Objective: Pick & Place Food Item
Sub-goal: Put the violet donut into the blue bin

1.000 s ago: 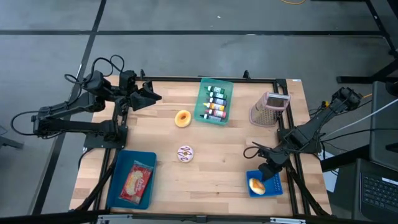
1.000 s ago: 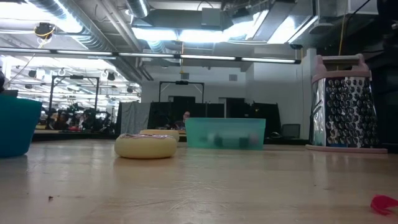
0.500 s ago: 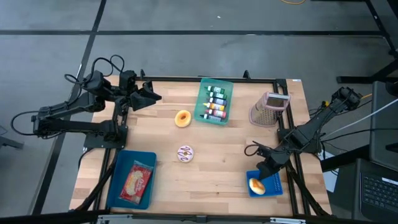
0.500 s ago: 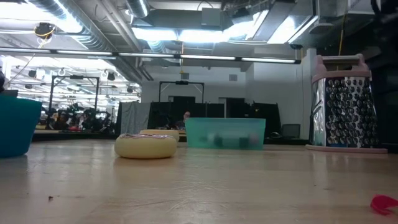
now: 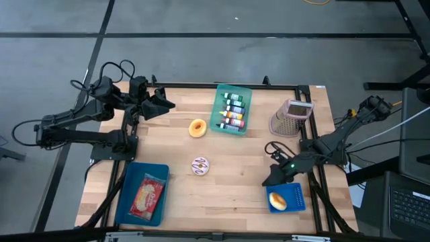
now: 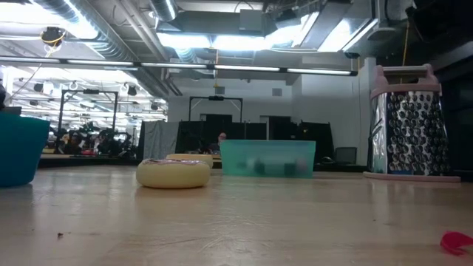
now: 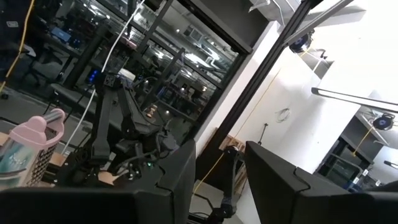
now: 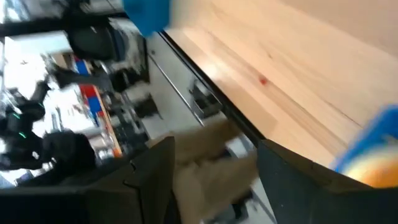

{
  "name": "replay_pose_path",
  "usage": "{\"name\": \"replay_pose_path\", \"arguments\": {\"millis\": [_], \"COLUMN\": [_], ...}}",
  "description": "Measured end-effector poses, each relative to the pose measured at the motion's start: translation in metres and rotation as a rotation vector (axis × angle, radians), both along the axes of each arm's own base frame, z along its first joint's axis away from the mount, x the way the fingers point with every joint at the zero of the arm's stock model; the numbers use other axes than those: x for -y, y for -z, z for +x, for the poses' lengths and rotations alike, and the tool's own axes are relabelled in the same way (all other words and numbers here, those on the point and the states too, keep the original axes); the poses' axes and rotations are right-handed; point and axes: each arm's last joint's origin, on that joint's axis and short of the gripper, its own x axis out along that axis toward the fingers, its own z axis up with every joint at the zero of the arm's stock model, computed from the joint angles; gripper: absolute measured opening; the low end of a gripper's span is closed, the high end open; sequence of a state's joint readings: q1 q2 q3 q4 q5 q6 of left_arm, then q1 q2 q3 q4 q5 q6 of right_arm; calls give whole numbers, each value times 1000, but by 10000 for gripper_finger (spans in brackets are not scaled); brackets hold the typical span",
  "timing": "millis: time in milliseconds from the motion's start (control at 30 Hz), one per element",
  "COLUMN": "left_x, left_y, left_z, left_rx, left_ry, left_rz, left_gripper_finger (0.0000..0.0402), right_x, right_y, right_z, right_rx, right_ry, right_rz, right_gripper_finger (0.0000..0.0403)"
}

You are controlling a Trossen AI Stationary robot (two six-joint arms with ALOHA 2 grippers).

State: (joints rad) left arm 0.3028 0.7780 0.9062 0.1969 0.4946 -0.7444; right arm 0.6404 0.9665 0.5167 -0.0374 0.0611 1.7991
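A tan bun (image 5: 276,199) lies on a small blue plate (image 5: 293,196) at the table's near right; both show blurred at the edge of the right wrist view (image 8: 373,163). My right gripper (image 5: 267,180) hangs just left of the plate, above the table, pointing toward the table's left and slightly down. It is open, with nothing between its fingers (image 8: 214,149). A pink-iced donut (image 5: 200,166) lies flat mid-table and a yellow donut (image 5: 197,128) lies farther back. My left gripper (image 5: 168,105) waits raised at the far left, open and holding nothing (image 7: 221,155).
A teal bin of bottles (image 5: 232,109) and a metal grater (image 5: 291,117) stand at the back right. A blue tray (image 5: 127,202) holding a packaged food item sits at the near left. Bare wood lies between the pink donut and the blue plate.
My right gripper has drawn away from over the blue plate toward the table's left, risen a little, and tipped from pointing down to a slant. The bun stays on the plate.
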Motion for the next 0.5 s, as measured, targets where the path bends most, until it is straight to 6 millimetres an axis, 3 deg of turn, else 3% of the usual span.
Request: {"name": "replay_pose_path", "arguments": {"millis": [200,333,500], "left_x": [-1,-3,-8], "left_y": [2,9,49], "left_z": [1,6,10], "left_rx": [-12,-70,-464], "left_ry": [-19,-66,-196], "left_rz": [32,19,12], "left_gripper_finger": [134,134,134], "right_x": [1,12,34], "right_y": [-32,-48,-55], "right_z": [41,87,146], "right_rx": [149,192,209], "right_ry": [130,197,218], "right_rz": [-126,-257,-385], "right_gripper_finger": [224,224,224]}}
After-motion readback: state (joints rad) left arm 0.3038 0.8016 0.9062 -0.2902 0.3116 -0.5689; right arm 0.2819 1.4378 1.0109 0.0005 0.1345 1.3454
